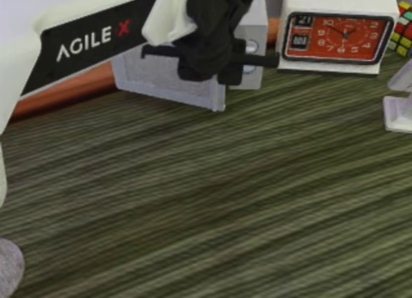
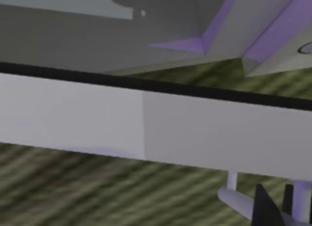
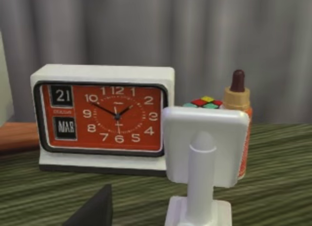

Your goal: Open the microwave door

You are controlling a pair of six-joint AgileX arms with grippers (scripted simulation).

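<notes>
The light-grey microwave (image 1: 256, 18) stands at the back of the table, largely hidden under my left arm. Its knob panel (image 1: 251, 48) shows beside the black wrist. The microwave door (image 1: 161, 76) with its speckled mesh window stands swung outward at an angle, its free edge nearest the table's middle. My left gripper (image 1: 212, 74) is at that free edge. In the left wrist view the door (image 2: 146, 123) runs edge-on, and the left gripper (image 2: 277, 206) is shut on the handle bar (image 2: 239, 199). My right gripper (image 3: 97, 211) is out of the top view, parked facing the clock.
A white clock with a red face (image 1: 338, 34) stands right of the microwave. A colourful cube (image 1: 402, 27) and a white stand (image 1: 399, 98) are at the far right. A brown-capped bottle (image 3: 237, 96) stands behind the stand (image 3: 202, 153). An orange-brown strip (image 1: 64, 89) runs along the back left.
</notes>
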